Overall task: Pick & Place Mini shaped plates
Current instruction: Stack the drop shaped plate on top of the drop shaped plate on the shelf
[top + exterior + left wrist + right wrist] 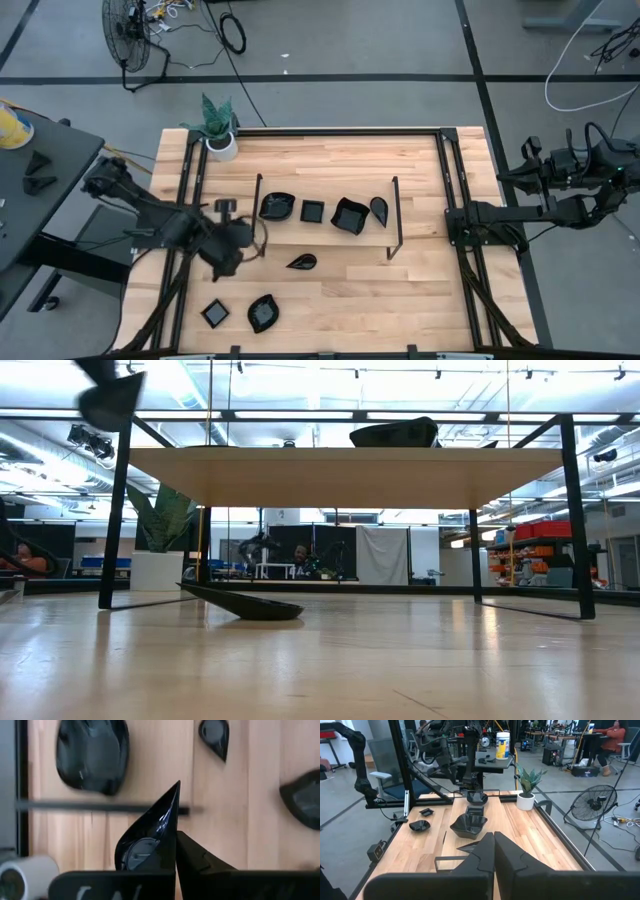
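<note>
Left pincer point(175, 847) clamps a teardrop plate point(150, 837) by its edge, above the bench point(420, 290) left of the wire frame point(395, 215). Glossy rim could slip. Right pincer point(494, 851) closed, empty, off right.

From table height I see one black plate point(243, 604) lying tilted on the wooden table point(400, 660), in front of a raised shelf point(340, 463). A white pot point(158, 571) holds a green plant point(165, 520).
</note>
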{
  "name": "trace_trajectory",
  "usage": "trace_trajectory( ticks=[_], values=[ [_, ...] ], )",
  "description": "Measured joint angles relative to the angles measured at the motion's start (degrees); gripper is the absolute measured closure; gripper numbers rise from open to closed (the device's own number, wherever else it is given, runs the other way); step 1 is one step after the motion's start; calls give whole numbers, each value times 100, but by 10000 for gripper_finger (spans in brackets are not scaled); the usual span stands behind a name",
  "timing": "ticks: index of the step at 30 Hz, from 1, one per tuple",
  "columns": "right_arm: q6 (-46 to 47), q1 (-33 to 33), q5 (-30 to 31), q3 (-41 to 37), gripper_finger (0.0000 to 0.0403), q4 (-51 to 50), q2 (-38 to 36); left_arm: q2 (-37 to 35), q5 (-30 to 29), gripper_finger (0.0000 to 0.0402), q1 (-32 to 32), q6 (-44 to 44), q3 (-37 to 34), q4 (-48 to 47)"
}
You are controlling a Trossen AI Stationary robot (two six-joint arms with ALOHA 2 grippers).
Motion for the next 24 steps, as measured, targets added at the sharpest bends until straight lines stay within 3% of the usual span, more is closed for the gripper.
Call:
trace_trajectory(
  ticks=[6,13,24],
  values=[
    [0,0,0,1,396,-2,0,39,205,401,682,1184,66,976],
    [-1,1,0,2,396,0,0,281,463,401,934,2144,66,1972],
    [-2,0,0,0,396,0,0,398,520,401,1138,2640,64,3146]
  ],
)
